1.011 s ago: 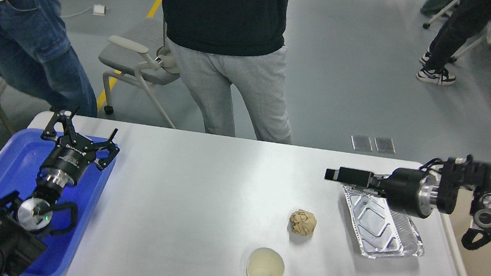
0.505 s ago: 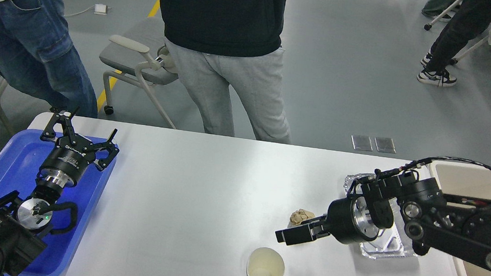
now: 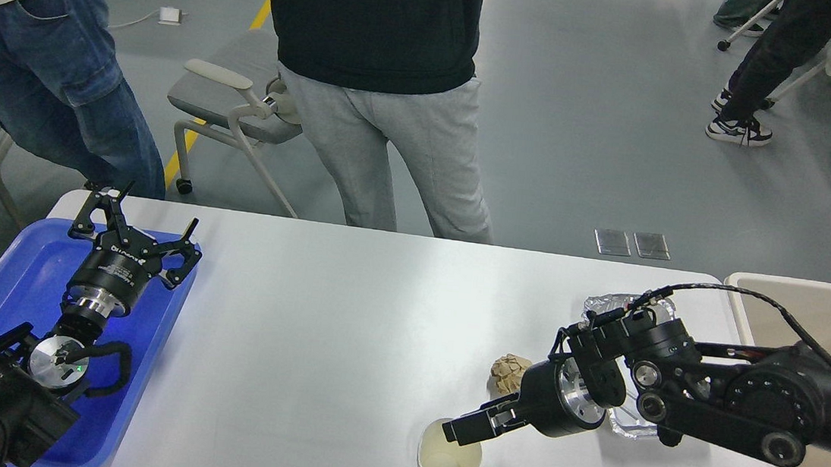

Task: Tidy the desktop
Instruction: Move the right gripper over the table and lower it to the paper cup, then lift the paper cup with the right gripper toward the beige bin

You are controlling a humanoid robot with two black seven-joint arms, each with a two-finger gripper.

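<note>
Left pincer [image 3: 138, 226] hangs spread open and empty above the blue tray [image 3: 7, 278]. On the white worktop [image 3: 315, 331] remain a paper cup [image 3: 448, 459], paper ball [image 3: 509, 371] and foil tray [image 3: 629, 309]. Right pincer [image 3: 463, 430] sits at the cup's rim; its opening cannot be told. Tidying looks barely begun.

The right arm [image 3: 712, 396] covers most of the foil tray [image 3: 622, 308] and the near side of the paper ball [image 3: 507, 370]; behind the desktop [image 3: 346, 318] both people are cut off above the waist; right gripper [image 3: 463, 430] fingers merge, dark
</note>
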